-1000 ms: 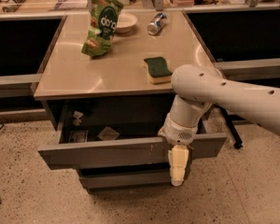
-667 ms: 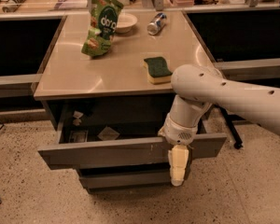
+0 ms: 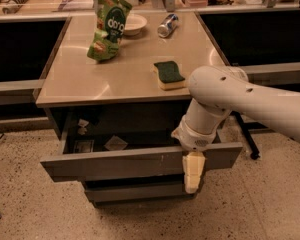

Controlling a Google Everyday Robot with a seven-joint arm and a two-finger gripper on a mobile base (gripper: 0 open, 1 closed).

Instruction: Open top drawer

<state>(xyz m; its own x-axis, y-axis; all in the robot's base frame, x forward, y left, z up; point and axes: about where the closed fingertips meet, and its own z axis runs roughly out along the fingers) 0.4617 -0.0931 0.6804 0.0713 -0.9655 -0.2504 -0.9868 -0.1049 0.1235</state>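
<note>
Cabinet seen from above and in front, topped by a smooth beige surface [image 3: 130,84] with a soft sheen. The top drawer [image 3: 115,165] is found just under this surface, pulled well out toward the camera. Its front is a wide, flat grey panel without a handle, and its open cavity is shown behind. Inside, a few small flat packets [image 3: 115,143] are seen against the dark floor of the drawer. A slimmer grey drawer front [image 3: 135,192] is set below, further back.

The gripper [image 3: 193,174] – a pale cream, blocky piece pointing straight down – is held at the right part of the top drawer's front, overlapping its upper edge. Whether it is open or closed on the panel cannot be told. It is carried by a thick, rounded white arm [image 3: 250,101] reaching in from the right.

On the surface are placed a rectangular sponge [image 3: 169,75] – green scouring top, yellow foam base – a crinkled green snack bag [image 3: 108,29], a shallow white bowl [image 3: 133,24] and a metal can [image 3: 167,25] lying on its side. The floor [image 3: 35,209] is speckled terrazzo.
</note>
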